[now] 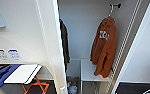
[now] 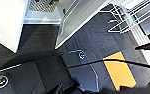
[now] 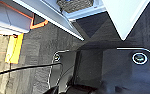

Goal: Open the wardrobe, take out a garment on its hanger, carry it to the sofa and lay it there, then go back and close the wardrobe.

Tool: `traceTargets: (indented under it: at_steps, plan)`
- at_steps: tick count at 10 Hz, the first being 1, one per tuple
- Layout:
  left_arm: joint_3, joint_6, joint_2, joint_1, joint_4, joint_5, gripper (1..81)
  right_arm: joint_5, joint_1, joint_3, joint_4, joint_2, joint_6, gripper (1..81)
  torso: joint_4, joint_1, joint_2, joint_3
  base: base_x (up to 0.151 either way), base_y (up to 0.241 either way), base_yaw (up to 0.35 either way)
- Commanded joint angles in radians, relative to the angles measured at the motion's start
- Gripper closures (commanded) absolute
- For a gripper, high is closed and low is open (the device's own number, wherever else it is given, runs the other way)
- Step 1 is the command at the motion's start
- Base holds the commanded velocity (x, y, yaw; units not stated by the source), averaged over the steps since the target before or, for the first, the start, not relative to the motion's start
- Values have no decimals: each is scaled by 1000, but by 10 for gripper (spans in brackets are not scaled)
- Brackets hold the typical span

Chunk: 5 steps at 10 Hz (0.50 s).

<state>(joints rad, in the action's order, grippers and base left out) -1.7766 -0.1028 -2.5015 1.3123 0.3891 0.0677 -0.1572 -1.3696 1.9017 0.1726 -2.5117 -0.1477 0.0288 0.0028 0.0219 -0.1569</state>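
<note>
The wardrobe (image 1: 86,37) stands open in front of me, with a white interior. Its left door (image 1: 49,37) is swung out toward me and its right door (image 1: 146,50) is open at the right. The rust-orange garment (image 1: 103,47) with white lettering hangs inside at the right on a thin white hanger (image 1: 111,11), whose hook is on a dark rail fitting. Its hem reaches a white shelf (image 1: 91,72). Both arms hang low over the dark carpet before the wardrobe; the door's lower edge (image 2: 78,20) (image 3: 48,15) is in both wrist views.
A dark jacket (image 1: 64,42) hangs at the wardrobe's left, partly behind the door. A woven basket (image 3: 74,5) sits on the wardrobe floor. A white-topped table with orange legs (image 1: 22,73) stands to the left. A white wire rack (image 2: 131,15) stands at the right, near a yellow floor patch (image 2: 118,71).
</note>
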Motion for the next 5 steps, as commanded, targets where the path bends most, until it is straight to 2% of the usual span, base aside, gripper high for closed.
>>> traceTargets:
  at_steps: [1, 5]
  plan:
    - [-7, 8, -27, -11, 11, -29, 10, 41, -15, 38, 4, -46, -1, 10, 0, 0, 0, 0, 0, 0, 0]
    - [-158, 0, -119, 23, -13, -26, 10, 35, -50, 197, -10, -117, -16, 10, 0, -1, 0, 0, 0, 0, 0]
